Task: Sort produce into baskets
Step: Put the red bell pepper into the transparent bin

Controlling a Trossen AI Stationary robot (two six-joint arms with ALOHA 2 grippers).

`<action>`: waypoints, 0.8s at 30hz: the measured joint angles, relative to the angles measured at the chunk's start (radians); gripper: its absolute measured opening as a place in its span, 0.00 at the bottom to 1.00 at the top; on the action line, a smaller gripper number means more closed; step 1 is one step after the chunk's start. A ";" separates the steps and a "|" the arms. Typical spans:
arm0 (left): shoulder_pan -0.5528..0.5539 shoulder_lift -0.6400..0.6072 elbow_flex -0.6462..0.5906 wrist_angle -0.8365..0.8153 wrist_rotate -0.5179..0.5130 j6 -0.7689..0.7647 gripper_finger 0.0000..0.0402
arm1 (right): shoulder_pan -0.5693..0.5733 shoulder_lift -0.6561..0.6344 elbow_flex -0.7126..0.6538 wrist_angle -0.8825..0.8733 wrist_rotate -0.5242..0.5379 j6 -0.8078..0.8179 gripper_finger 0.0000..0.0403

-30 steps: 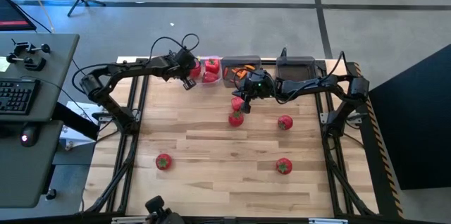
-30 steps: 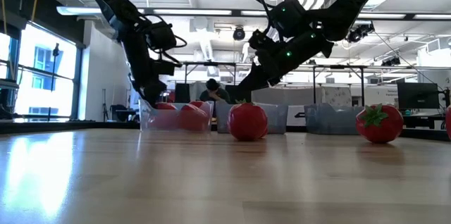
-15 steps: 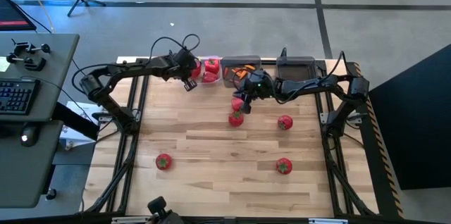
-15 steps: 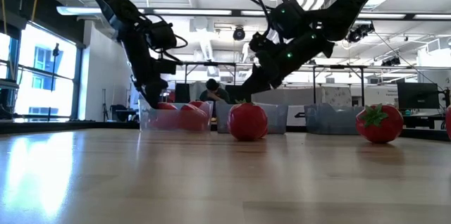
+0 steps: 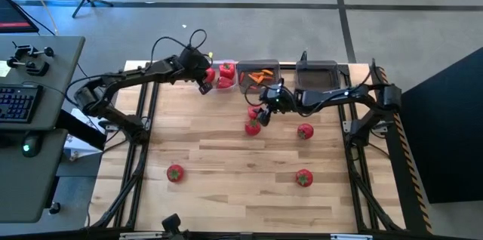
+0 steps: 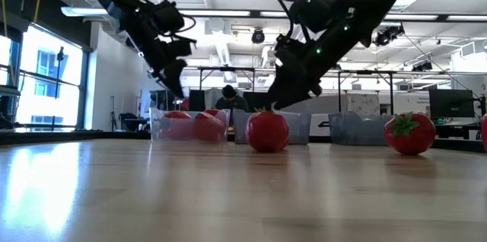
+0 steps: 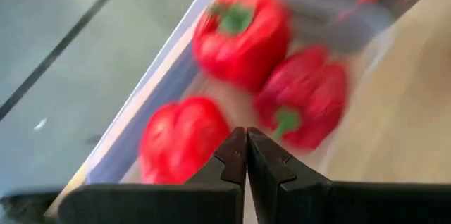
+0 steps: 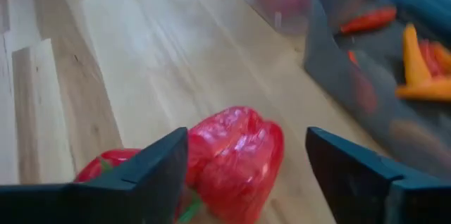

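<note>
A lumpy, glossy red bell pepper [image 8: 232, 155] lies on the pale wood-plank table [image 5: 226, 157] just above the frame's centre in the high view, and in the right wrist view it sits between the right gripper [image 8: 246, 164]'s two dark fingers, which stand wide apart with neither one shown touching it; a little green stem shows at its lower edge, beside the left-hand finger. A round red tomato [image 5: 252, 127] with a green top sits just below it, close against it. Three more tomatoes lie well apart on the wood: one at centre-right [image 5: 305, 130], one at lower right [image 5: 303, 178], one at lower left [image 5: 174, 173]. Along the table's top edge stand three small rectangular bins side by side: a clear plastic basket [image 7: 151, 104] holding three red peppers, a dark grey middle basket [image 5: 256, 66] with thin orange carrot pieces [image 8: 416, 65] lying at mixed angles, and a dark grey right basket [image 5: 317, 67]. The left gripper [image 7: 246, 155] hangs over the clear basket in the upper left of centre, its fingers pressed together on nothing
</note>
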 joint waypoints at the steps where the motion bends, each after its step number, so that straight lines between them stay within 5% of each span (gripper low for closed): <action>1: -0.002 -0.013 -0.021 0.045 0.020 -0.008 0.00 | 0.011 -0.004 0.001 -0.014 0.015 0.037 0.71; 7: -0.025 -0.097 -0.156 0.287 0.043 -0.055 0.00 | 0.053 -0.005 0.001 -0.027 0.062 0.206 0.78; 17: -0.042 -0.260 -0.298 0.390 0.022 -0.130 0.00 | 0.064 0.001 0.027 -0.061 0.143 0.319 0.79; 24: -0.042 -0.329 -0.386 0.456 0.022 -0.178 0.00 | 0.061 0.082 0.198 -0.303 0.127 0.323 0.79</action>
